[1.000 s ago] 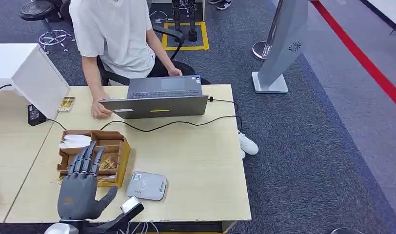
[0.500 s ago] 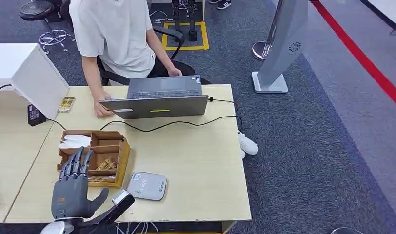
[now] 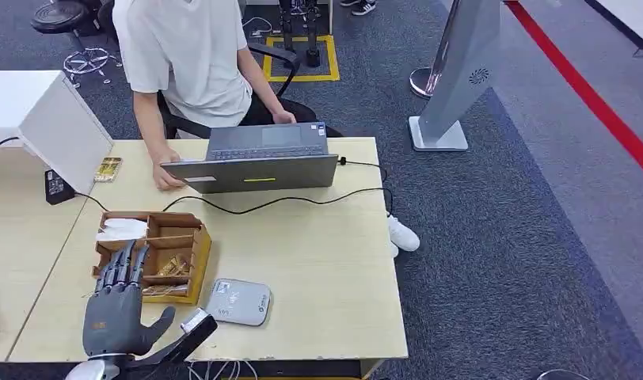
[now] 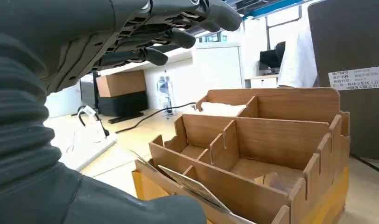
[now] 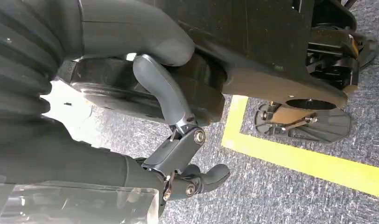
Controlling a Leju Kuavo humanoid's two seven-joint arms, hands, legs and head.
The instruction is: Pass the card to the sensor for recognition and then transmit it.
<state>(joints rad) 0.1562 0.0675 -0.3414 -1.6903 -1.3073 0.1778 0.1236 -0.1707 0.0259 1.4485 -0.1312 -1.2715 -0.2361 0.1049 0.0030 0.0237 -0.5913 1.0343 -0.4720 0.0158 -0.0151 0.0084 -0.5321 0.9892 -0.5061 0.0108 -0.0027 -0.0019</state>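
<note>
Light wooden table (image 3: 318, 261) carries a grey laptop (image 3: 259, 162) at its far edge, with a black cable (image 3: 279, 202) running across. A partitioned wooden box (image 3: 156, 253) sits near the front left, a grey sensor (image 3: 237, 302) just beside it.

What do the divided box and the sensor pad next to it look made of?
Divided box: thin wood or fibreboard, probably; matte brown, with slotted notched partitions plain in the left wrist view. Sensor pad: likely moulded plastic; smooth light grey, rounded corners, small printed marks.
</note>
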